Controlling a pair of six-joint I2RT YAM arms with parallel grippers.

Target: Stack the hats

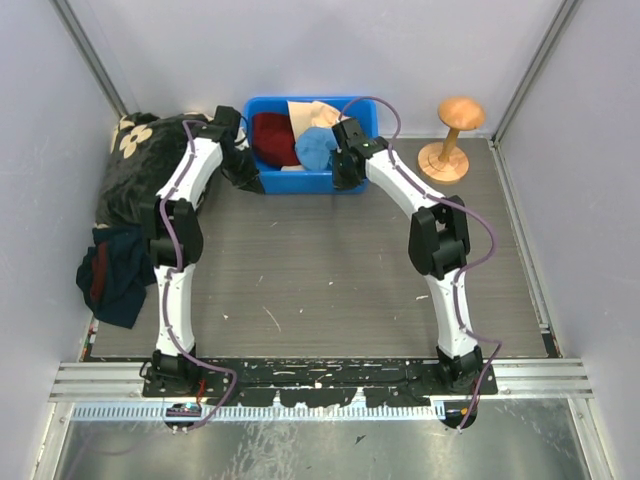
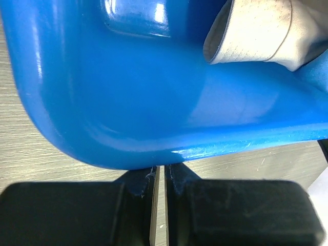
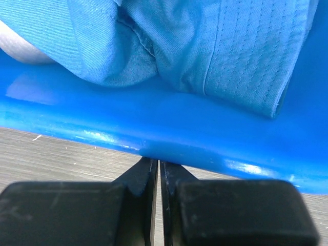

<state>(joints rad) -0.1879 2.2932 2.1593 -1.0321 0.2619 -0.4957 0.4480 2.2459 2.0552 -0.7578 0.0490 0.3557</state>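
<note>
A blue bin (image 1: 300, 187) stands at the back of the table. In it lie a dark red hat (image 1: 273, 135), a light blue hat (image 1: 316, 148) and cream hat fabric (image 1: 312, 112). My left gripper (image 1: 248, 180) is at the bin's front left corner. In the left wrist view my left gripper (image 2: 161, 171) is closed to a thin slit at the bin's rim (image 2: 128, 148), with a cream hat (image 2: 256, 31) inside. My right gripper (image 3: 158, 163) is closed the same way on the front rim (image 3: 154, 138), below the light blue hat (image 3: 205, 46). Both sets of tips are hidden under the rim.
A wooden hat stand (image 1: 452, 140) stands right of the bin. A black blanket with cream flowers (image 1: 135, 170) and a navy cloth with red trim (image 1: 115, 272) lie along the left wall. Grey walls enclose the table on three sides.
</note>
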